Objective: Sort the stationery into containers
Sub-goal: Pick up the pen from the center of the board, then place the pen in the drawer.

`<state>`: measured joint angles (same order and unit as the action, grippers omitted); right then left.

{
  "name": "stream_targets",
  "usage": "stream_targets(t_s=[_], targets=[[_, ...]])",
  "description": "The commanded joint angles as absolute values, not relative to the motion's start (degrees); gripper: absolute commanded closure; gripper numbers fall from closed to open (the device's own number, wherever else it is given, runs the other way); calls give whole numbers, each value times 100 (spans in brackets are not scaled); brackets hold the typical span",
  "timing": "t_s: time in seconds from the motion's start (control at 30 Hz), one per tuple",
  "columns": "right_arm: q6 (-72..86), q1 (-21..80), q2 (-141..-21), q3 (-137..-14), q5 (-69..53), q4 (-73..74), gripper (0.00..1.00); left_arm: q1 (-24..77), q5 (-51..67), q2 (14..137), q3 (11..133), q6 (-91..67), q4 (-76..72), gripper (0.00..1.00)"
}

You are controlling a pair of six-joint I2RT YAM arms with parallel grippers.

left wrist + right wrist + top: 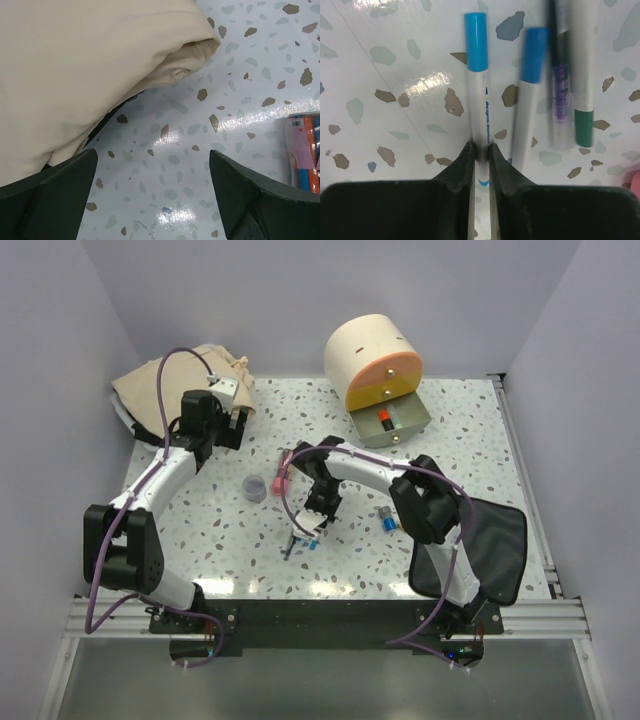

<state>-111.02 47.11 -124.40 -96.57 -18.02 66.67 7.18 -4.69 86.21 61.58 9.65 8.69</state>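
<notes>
My right gripper (480, 147) is shut on a thin white pen with a blue cap (476, 42), which lies flat on the speckled table. Beside it lie a second blue-capped pen (532, 60), a clear pen with purple print (560, 95) and a green-capped pen (583, 127). From above, the right gripper (312, 525) is low over this pen cluster (300, 544). The cream cylindrical box (372, 350) has its grey drawer (392, 420) pulled out, with a black-and-orange highlighter inside. The black pouch (495, 545) lies at the right. My left gripper (152, 185) is open and empty.
A beige cloth (160, 390) is bunched at the back left, right beside the left gripper (232, 425); it fills the left wrist view's upper left (75, 75). A small grey pot (256, 488) and a blue and yellow piece (385, 520) lie mid-table.
</notes>
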Motion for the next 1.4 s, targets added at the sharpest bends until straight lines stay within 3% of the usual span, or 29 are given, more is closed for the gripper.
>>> stream_targets(t_s=[0.0,0.37,0.6,0.87,0.93,1.03,1.13,1.37], targets=[[-10873,4624,-12569,-9948,-1599,7189,100,642,-378,8446,6257,941,712,1],[-9801,3315,-11277,-10968,-1415,7664,100,606,-299,8823,6609,862,598,1],[-8983,2093,-11793,-12232,-1099,7094,100,615,-333,9176,7005,835,659,2],[-8754,1670,-12471,-12550,-406,6496,100,615,-378,9343,7181,791,703,2],[-8570,1687,-12586,-12542,-212,6294,78,615,-360,9308,7163,765,712,2],[-8262,1688,-12446,-12349,-228,5758,56,615,-369,9246,7102,765,703,2],[-8157,1696,-12131,-12173,-421,5502,49,615,-439,9185,7040,765,686,2],[-8094,2308,-11225,-11675,-2319,6546,50,615,-422,9106,6908,756,642,2]])
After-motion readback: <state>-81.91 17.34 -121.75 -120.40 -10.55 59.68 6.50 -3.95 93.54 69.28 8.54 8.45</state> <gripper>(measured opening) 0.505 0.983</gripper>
